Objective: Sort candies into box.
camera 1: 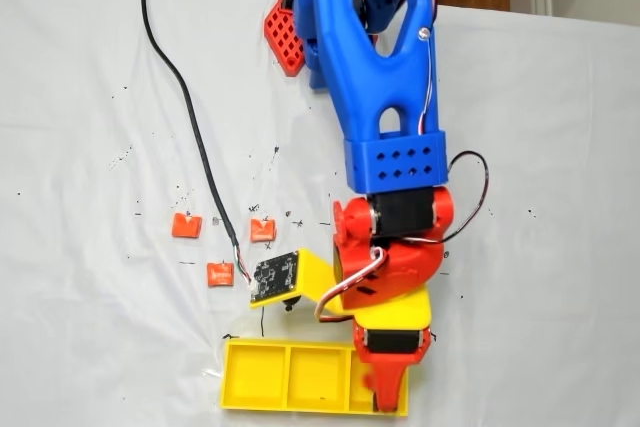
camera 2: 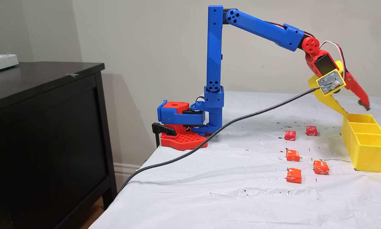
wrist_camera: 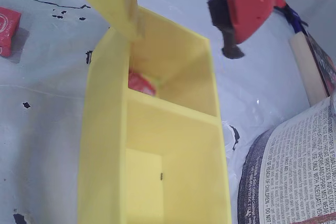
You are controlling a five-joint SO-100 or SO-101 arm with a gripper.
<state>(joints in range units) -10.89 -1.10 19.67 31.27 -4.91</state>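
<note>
The hand (camera 2: 356, 109), fingers spread and empty, hangs over the yellow box's (wrist_camera: 105, 145) end compartment, where one red candy (wrist_camera: 140, 83) lies.

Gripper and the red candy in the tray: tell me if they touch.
Apart. In the wrist view the gripper is open above the tray; the candy lies on the far compartment's floor, clear of both fingers.

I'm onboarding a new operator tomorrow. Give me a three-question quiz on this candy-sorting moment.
1. True or false: the gripper is shut on a candy.
2. How many candies lie loose on the white cloth in the side-on fixed view?
A) three B) five C) six
3. Fill in: the red candy lies in an ___ compartment of the yellow tray.

Key: 1 false; 2 B; 3 end.
</note>
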